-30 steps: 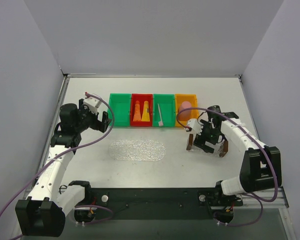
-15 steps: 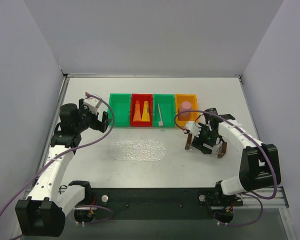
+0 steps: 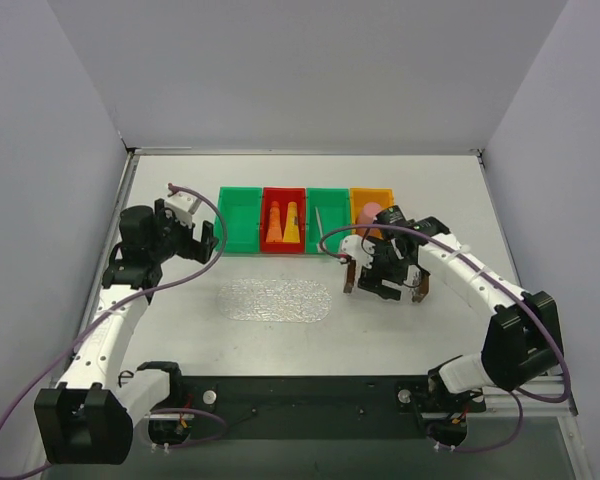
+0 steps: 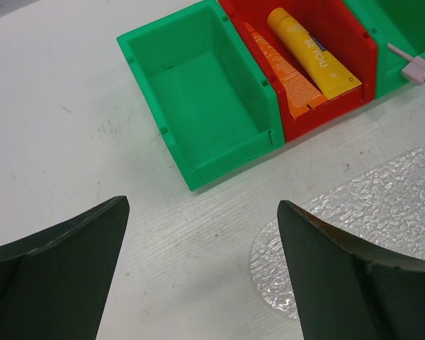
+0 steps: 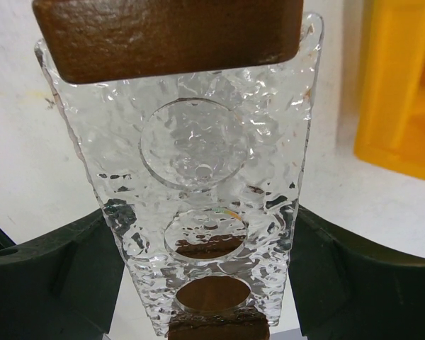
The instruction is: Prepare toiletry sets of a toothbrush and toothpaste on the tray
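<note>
**Clamped on the right**

Top view: the right gripper [image 3: 385, 276] clamped the tray [image 3: 349, 277] just in front of the orange bin [image 3: 372, 194] — toothbrush [image 3: 320, 230] and toothpaste [image 3: 283, 224] lay in the bins [image 3: 242, 246]. Left wrist: the left gripper [image 4: 202, 205] gaped wide. Right wrist: fingers [image 5: 57, 273] squeezed the tray's long sides.

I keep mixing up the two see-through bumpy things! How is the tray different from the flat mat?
The tray is a rectangle; the mat is a rounded oval. The tray has dark brown handle blocks at its ends and round dents; the mat has neither. The right tool grips the tray by its sides, near the orange bin; the mat lies untouched on the table. Both are clear and bumpy.
</note>
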You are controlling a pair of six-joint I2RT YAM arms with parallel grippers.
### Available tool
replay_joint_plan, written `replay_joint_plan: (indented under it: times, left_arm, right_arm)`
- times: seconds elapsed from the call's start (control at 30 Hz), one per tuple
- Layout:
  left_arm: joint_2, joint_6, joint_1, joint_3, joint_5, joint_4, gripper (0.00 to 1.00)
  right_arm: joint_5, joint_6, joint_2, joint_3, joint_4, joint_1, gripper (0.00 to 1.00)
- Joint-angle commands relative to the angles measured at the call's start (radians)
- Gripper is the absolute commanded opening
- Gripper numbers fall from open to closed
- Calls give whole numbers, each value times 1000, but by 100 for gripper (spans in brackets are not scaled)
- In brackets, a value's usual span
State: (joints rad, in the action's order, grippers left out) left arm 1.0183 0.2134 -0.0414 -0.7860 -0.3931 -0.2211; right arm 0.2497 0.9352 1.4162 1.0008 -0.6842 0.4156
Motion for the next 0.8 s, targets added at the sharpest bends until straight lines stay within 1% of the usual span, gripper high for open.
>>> replay_joint_plan:
  times: [0.0, 0.07, 0.17, 0.33, 0.53, 0.63, 0.77]
  left_arm:
    - [6, -19, 35, -25, -12, 40, 97]
    - [12, -28, 96, -28, -29, 43, 97]
    - [25, -39, 145, -39, -75, 39, 97]
    - [26, -31, 167, -39, -82, 32, 97]
    - [29, -35, 186, -35, -67, 43, 97]
    - [37, -32, 202, -36, -53, 45, 97]
    - [52, -35, 241, -44, -58, 43, 97]
  right_arm:
    - [-9, -93, 18, 123, -78, 81, 35]
    - [-6, -116, 52, 186, -89, 109, 35]
    - [-1, -160, 105, 266, -104, 170, 34]
    - [-44, -202, 190, 360, -117, 287, 34]
    - [-73, -265, 323, 493, -127, 388, 34]
    - [-76, -303, 389, 556, -127, 411, 34]
    - [-41, -357, 466, 611, -126, 451, 33]
